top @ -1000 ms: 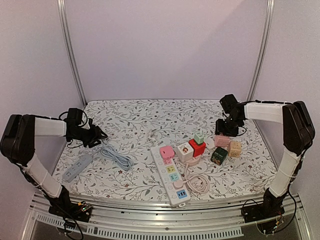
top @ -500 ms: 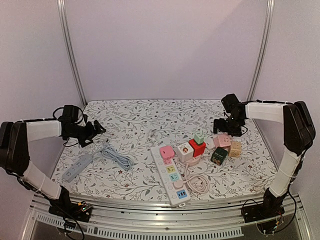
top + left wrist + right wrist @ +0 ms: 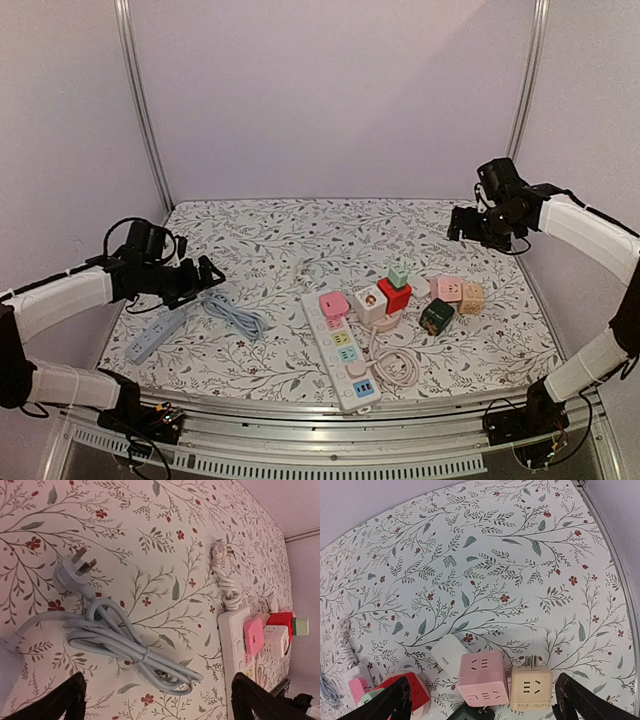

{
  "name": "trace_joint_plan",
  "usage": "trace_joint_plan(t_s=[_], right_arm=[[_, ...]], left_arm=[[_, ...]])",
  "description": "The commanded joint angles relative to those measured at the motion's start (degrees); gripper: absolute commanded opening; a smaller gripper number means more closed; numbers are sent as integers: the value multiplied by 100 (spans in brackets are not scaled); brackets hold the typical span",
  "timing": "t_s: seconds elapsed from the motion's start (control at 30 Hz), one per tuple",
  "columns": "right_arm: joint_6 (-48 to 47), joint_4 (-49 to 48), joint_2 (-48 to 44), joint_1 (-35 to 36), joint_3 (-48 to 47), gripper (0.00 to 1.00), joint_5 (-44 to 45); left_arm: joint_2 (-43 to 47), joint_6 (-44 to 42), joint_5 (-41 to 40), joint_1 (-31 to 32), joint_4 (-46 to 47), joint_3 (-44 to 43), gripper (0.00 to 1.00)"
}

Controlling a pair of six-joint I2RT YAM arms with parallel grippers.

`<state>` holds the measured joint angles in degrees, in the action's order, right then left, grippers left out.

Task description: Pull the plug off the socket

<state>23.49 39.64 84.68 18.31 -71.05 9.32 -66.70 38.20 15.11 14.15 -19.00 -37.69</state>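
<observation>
From above, the power strip (image 3: 345, 355) lies on the worktop (image 3: 270, 230), its long axis running from the near edge back and slightly left, with the pink plug (image 3: 334, 304) seated at its far end. The left jaws and right jaws hang spread, empty. Left wrist view: strip and plug sit at the right edge. Right wrist view: the plug is at lower left.
</observation>
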Motion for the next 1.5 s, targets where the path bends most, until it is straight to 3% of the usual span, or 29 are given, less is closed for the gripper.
trace_joint_plan(t_s=[0.0, 0.33, 0.57, 0.67, 0.8, 0.93, 1.13, 1.47], right_arm=[[265, 224, -845, 105, 469, 99, -758], [612, 454, -1860, 2156, 848, 99, -555], [1242, 257, -1640, 3895, 431, 99, -110], [1468, 54, -1227, 4281, 210, 96, -78], [1532, 74, -425, 4524, -287, 89, -17], [1500, 62, 382, 4637, -773, 91, -71], [1566, 77, 1263, 4647, -1243, 90, -32], [1920, 87, 2503, 4629, -1762, 87, 253]], left_arm=[[480, 441, -267, 684, -275, 270, 100], [970, 1166, -540, 1933, -68, 576, 100], [638, 1586, -690, 2848, 526, 591, 95], [337, 1661, -547, 3028, 893, 549, 91], [29, 1722, -429, 3148, 1258, 495, 89], [-6, 1747, -378, 3165, 1511, 589, 85], [76, 1522, -359, 3134, 1324, 740, 72], [369, 1279, -12, 2987, 1233, 878, 62]])
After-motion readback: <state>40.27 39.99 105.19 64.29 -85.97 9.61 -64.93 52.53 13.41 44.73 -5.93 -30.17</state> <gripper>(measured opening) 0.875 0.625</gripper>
